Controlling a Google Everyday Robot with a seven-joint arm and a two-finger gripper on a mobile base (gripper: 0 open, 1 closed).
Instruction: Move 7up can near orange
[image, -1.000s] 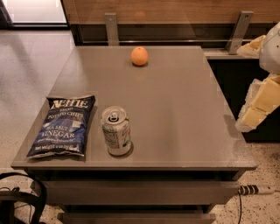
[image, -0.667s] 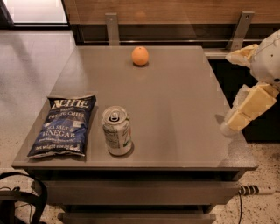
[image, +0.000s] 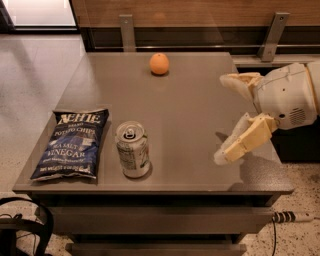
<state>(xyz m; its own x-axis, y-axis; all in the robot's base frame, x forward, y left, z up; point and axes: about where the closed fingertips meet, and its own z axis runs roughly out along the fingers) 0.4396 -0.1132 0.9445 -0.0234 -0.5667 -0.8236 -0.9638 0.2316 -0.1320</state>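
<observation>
The 7up can (image: 132, 149) stands upright near the front edge of the grey table (image: 190, 115), silver-white with a pull-tab top. The orange (image: 159, 64) sits at the far middle of the table. My gripper (image: 226, 117) reaches in from the right, above the table's right side. Its two cream fingers are spread wide apart and hold nothing. It is well to the right of the can and in front of the orange.
A blue chip bag (image: 70, 144) lies flat just left of the can. A wooden wall with metal brackets (image: 127, 32) runs behind the table. A black cable (image: 25, 220) lies on the floor at the front left.
My gripper has moved left, from the table's right edge to over its right side. The can, orange and chip bag have not moved.
</observation>
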